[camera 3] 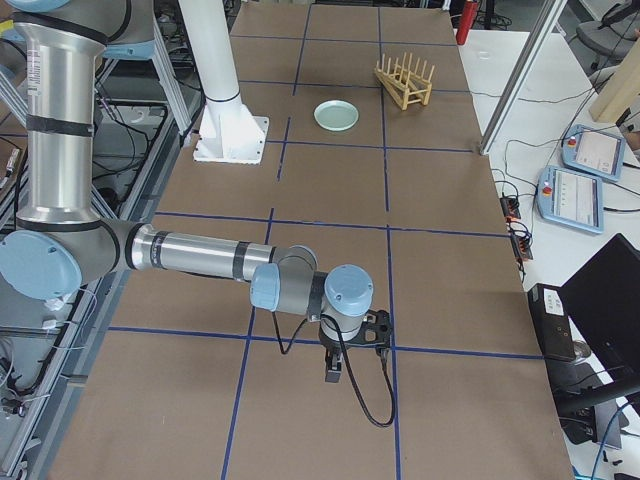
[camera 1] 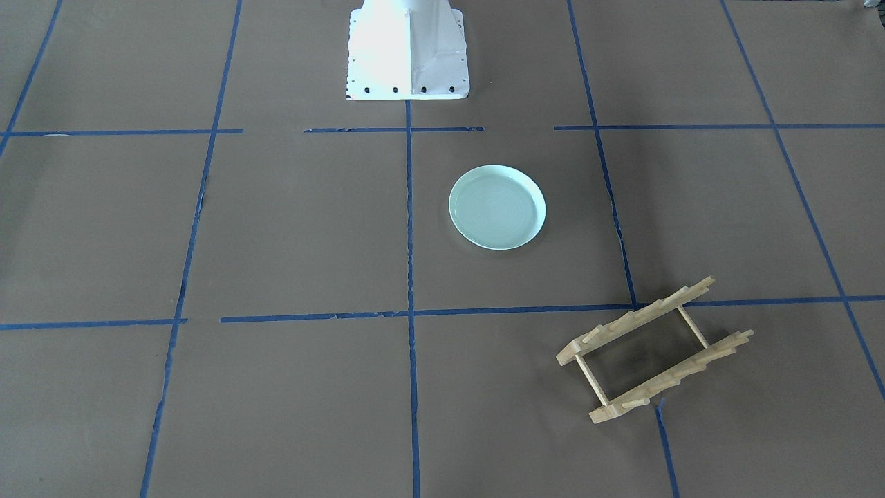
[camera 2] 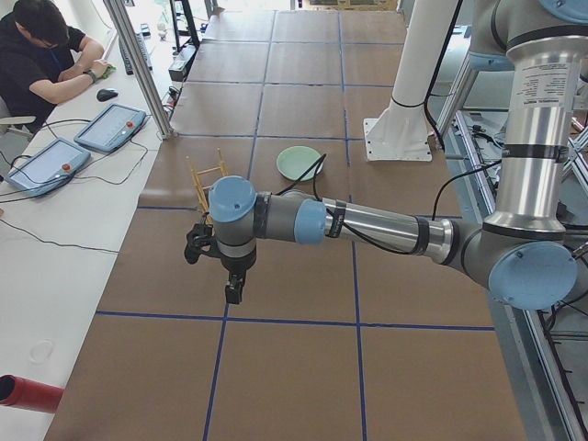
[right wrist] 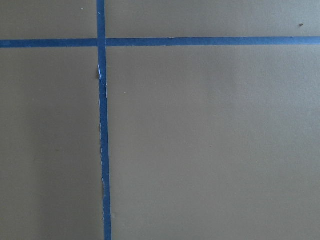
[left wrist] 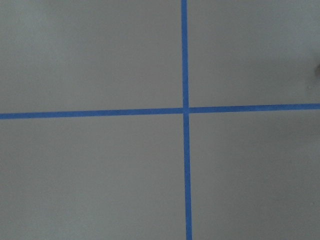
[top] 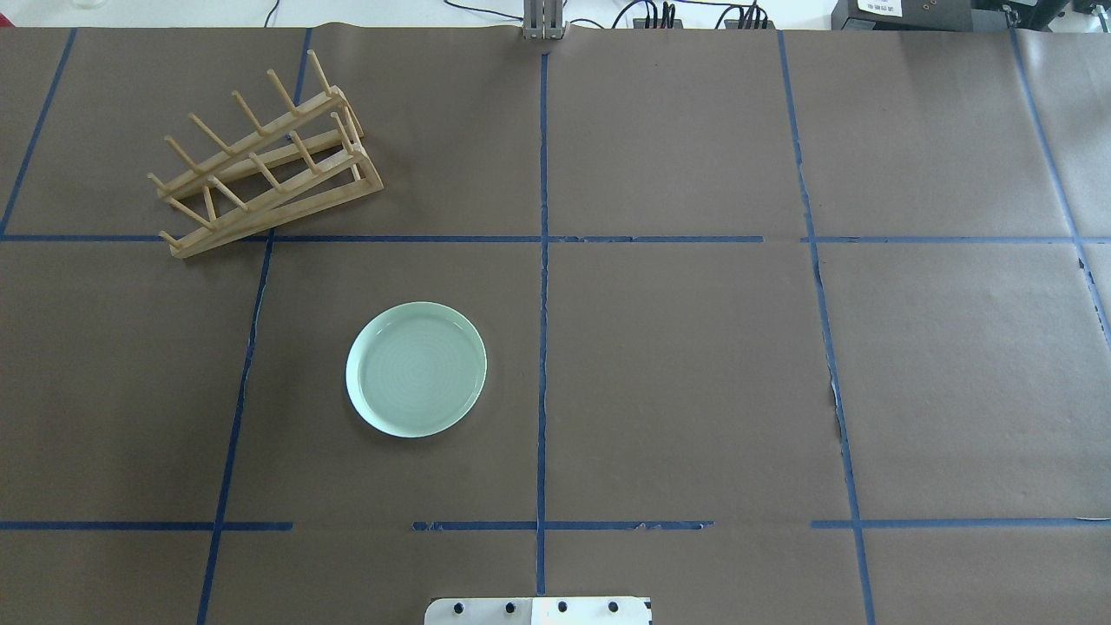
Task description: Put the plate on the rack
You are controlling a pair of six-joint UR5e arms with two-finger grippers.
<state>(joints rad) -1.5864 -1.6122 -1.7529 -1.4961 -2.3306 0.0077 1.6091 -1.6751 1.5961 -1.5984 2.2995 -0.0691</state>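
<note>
The plate (top: 417, 369) is pale mint-green, with faint concentric rings across its inside. The rack (top: 265, 165) is light, yellowish wood. The tabletop (top: 694, 373) is dull brown, crossed by a grid of blue tape lines (top: 543, 260). The pedestal (camera 1: 408, 52) is white. The left arm (camera 2: 377, 225) and right arm (camera 3: 190, 252) are silver with light-blue joint caps.

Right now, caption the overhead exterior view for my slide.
Round mint-green plate lies flat on brown-papered table, apart from light-wood pegged dish rack at far left.
</note>
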